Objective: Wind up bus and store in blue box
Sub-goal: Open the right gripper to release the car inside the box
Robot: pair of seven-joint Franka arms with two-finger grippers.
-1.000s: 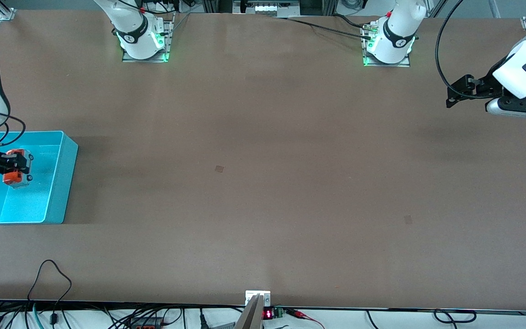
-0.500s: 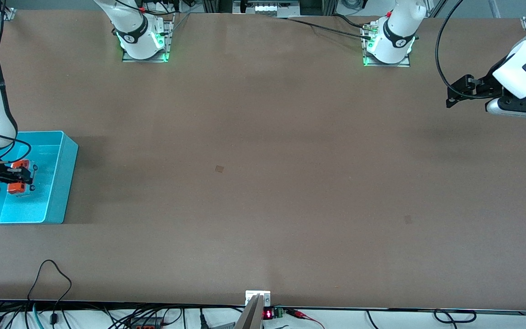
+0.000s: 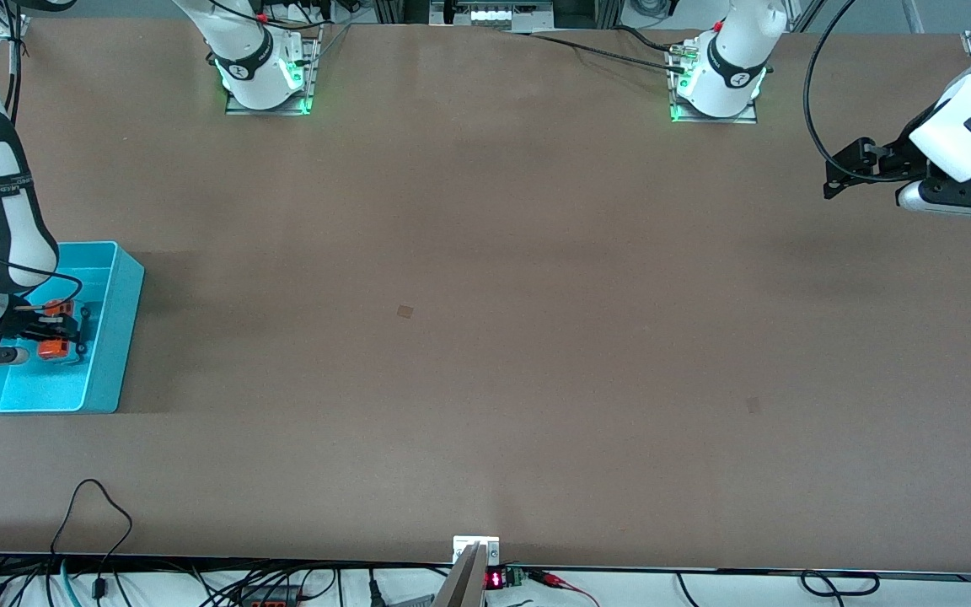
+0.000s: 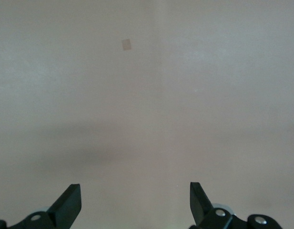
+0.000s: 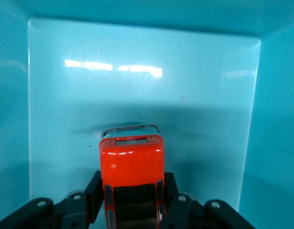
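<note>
The right arm comes down from its base along the right arm's end of the tabletop (image 3: 485, 253), its black-and-white forearm bent over the blue box (image 3: 119, 320), with the wrist turned so the right gripper (image 3: 54, 330) reaches straight down into the box's interior. Its two black fingers (image 5: 93, 195) are clamped on the sides of the bus (image 3: 52, 329), one on each flank, and in the right wrist view the orange body (image 5: 132, 167) sticks out past the fingertips toward the box's end wall. The bus sits low inside the box, close over the cyan floor; whether its wheels touch the floor cannot be told. The box wall toward the middle of the tabletop stands just beside the gripper. The left arm waits at its own end of the tabletop, its wrist held high and pointing straight down, and the left gripper (image 4: 135, 202) hangs over bare brown surface with its fingers spread wide and nothing between them.
</note>
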